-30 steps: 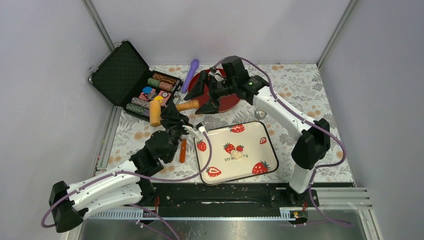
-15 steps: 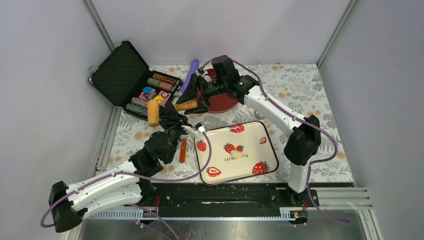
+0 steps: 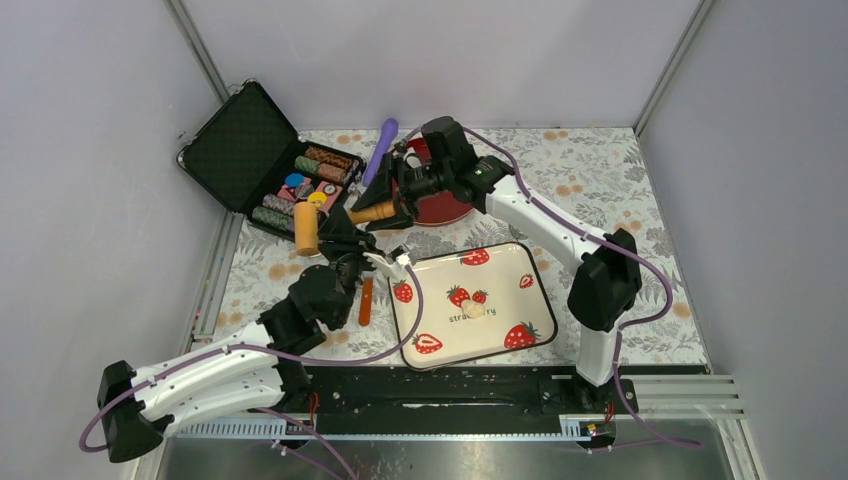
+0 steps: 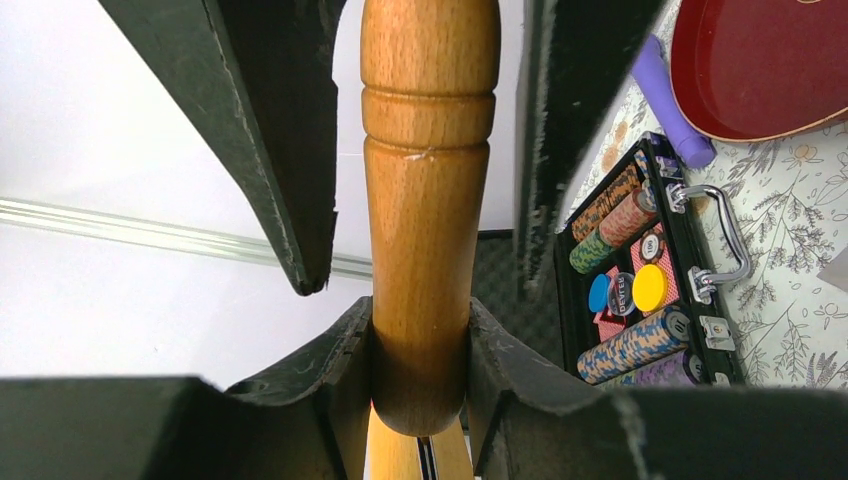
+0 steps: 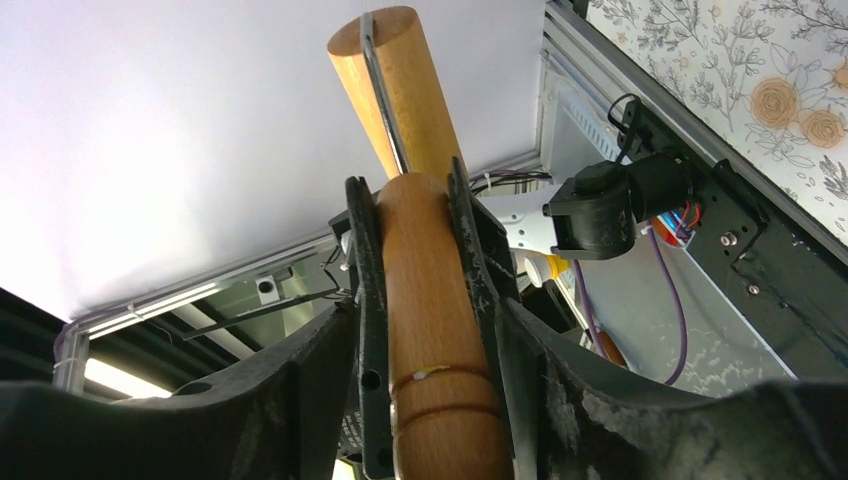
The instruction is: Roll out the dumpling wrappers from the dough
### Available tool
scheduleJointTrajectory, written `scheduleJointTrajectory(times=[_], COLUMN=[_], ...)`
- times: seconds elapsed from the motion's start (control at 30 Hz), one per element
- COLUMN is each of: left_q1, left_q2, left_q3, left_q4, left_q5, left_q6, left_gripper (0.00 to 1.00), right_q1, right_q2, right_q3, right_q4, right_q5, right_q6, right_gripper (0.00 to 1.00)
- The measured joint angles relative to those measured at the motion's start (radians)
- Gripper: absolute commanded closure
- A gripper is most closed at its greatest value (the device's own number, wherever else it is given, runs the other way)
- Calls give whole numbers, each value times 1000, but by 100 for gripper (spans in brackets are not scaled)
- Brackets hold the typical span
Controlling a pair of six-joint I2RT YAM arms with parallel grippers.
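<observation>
The dough (image 3: 473,310) is a small pale lump on the strawberry tray (image 3: 505,285). No dumpling wrappers show. My left gripper (image 3: 349,223) is shut on the wooden roller (image 3: 306,228) at its handle and holds it above the table. In the left wrist view (image 4: 420,345) its pads press the handle (image 4: 428,230). My right gripper (image 3: 393,207) is open and straddles the handle's free end. Its fingers (image 4: 290,150) stand a little off the wood on both sides. In the right wrist view the gripper (image 5: 425,320) frames the roller (image 5: 432,340) and the left fingers (image 5: 366,260).
An open black case of poker chips (image 3: 300,180) lies at the back left, also seen in the left wrist view (image 4: 640,290). A purple tool (image 3: 382,148) and a red plate (image 3: 452,203) lie behind the roller. An orange stick (image 3: 366,300) lies left of the tray.
My right gripper has moved slightly left along the roller's handle and is closing around it. The left arm and roller have barely moved.
</observation>
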Motion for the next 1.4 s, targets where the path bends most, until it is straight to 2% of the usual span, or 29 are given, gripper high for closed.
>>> scheduleJointTrajectory(times=[0.17, 0.4, 0.5, 0.6, 0.73, 0.77, 0.8, 0.83, 0.9, 0.93, 1.17, 1.4], left_q1=[-14, -21, -26, -30, -36, -37, -37, -38, -39, -40, -42, -50], left_q2=[0, 5, 10, 16, 17, 18, 21, 23, 28, 30, 42, 42], left_q3=[0, 0, 0, 0, 0, 0, 0, 1, 1, 1, 13, 83], left_q4=[3, 17, 16, 19, 24, 23, 24, 27, 29, 29, 19, -156], left_q5=[-17, -45, -55, -66, -79, -81, -84, -87, -95, -97, -105, -76], left_q6=[-1, -8, -9, -11, -32, -33, -35, -36, -40, -38, -97, -365], left_gripper=[100, 100, 100, 100, 99, 93, 83, 66, 19, 3, 1, 1], right_q1=[0, 2, 2, 2, 3, 3, 3, 3, 3, 3, 6, -10], right_q2=[0, 0, 0, 0, 0, 0, 0, 0, 0, 0, 0, -27], right_q3=[-2, -6, -13, -18, -18, -18, -18, -18, -18, -18, -17, -4], right_q4=[30, 37, 39, 35, 39, 39, 39, 39, 38, 35, -52, -206], right_q5=[7, 21, 23, 27, 28, 28, 29, 29, 29, 30, 76, 151], right_q6=[31, 51, 55, 55, 57, 57, 57, 55, 52, 50, -38, -211], right_gripper=[50, 51, 55, 69, 94, 99, 100, 100, 100, 100, 100, 100])
